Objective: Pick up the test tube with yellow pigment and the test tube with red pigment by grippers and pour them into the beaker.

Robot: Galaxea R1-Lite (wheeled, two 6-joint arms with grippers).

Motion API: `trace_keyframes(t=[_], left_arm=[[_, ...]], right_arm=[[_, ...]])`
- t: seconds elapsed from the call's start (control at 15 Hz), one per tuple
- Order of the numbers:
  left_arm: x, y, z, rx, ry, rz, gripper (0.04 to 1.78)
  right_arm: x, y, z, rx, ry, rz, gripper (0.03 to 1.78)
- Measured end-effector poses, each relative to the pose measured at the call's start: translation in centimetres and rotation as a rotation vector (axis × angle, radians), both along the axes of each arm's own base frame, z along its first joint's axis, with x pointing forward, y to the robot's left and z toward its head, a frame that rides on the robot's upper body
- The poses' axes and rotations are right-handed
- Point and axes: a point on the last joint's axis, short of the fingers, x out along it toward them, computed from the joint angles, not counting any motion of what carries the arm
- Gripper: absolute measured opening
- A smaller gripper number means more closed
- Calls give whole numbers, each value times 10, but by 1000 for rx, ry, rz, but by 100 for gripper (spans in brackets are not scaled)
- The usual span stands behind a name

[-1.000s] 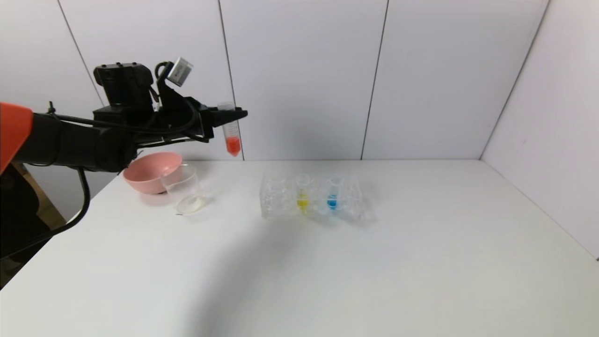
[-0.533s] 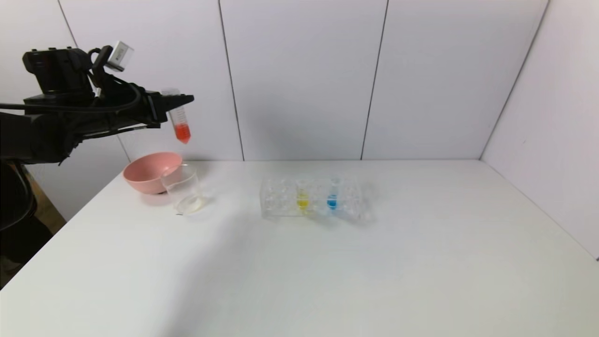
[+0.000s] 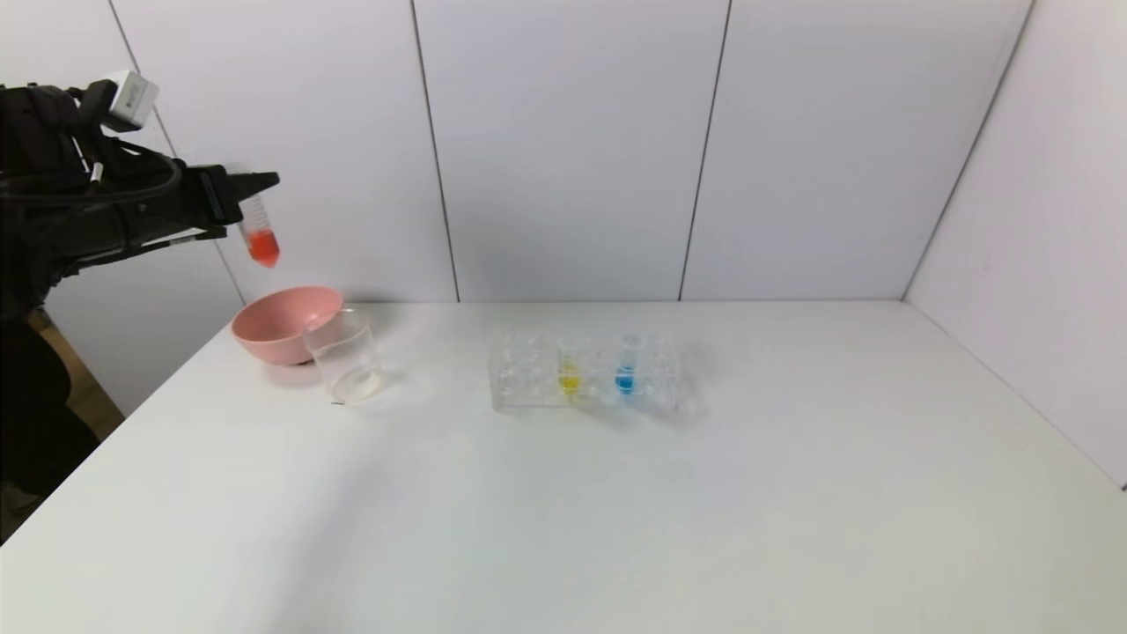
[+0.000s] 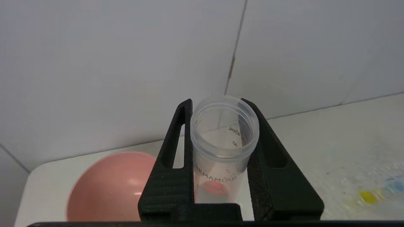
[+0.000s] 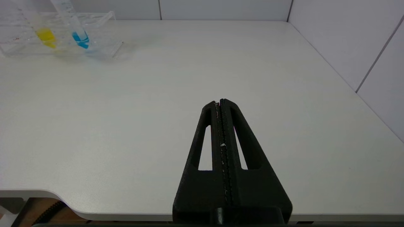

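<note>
Item: test tube with red pigment (image 3: 260, 231), clear, uncapped, a little red-orange liquid at its pointed bottom; held upright high in the air above the level of the pink bowl (image 3: 283, 324), left of and behind the beaker, presumably kept mouth-up so nothing spills before the pour. Holder: left gripper (image 3: 249, 187), jaws clamped on the tube's upper wall just below the threaded mouth, one finger on each side as the left wrist view shows (image 4: 224, 148); the high hold leaves the liquid end free and lets the mouth tip over a rim. Item: beaker (image 3: 345, 357), clear, standing on the table (image 3: 563, 528) just in front of and touching or nearly touching the pink bowl; appears empty or nearly so. The bowl sits lower than the tube, off to one side, and is the likeliest wrong receiver, so the pour calls for a shift rightward and forward first. Item: test tube with yellow pigment (image 3: 570, 367), upright in the clear tube rack (image 3: 585, 374) mid-table, beside a blue-liquid tube (image 3: 626, 368), well apart from the beaker. Item: right gripper (image 5: 222, 104), fingers pressed together on nothing, hovering low over the table's near right part, idle.
</note>
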Motion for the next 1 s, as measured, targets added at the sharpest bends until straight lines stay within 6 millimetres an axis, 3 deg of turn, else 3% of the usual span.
trace_keyframes(t=[0.73, 1.0], left_arm=[[-11, 29, -11, -2, 33, 115, 49], [-18, 37, -24, -7, 75, 161, 49]], right_arm=[[0, 0, 0, 0, 0, 0, 11], [0, 0, 0, 0, 0, 0, 11]])
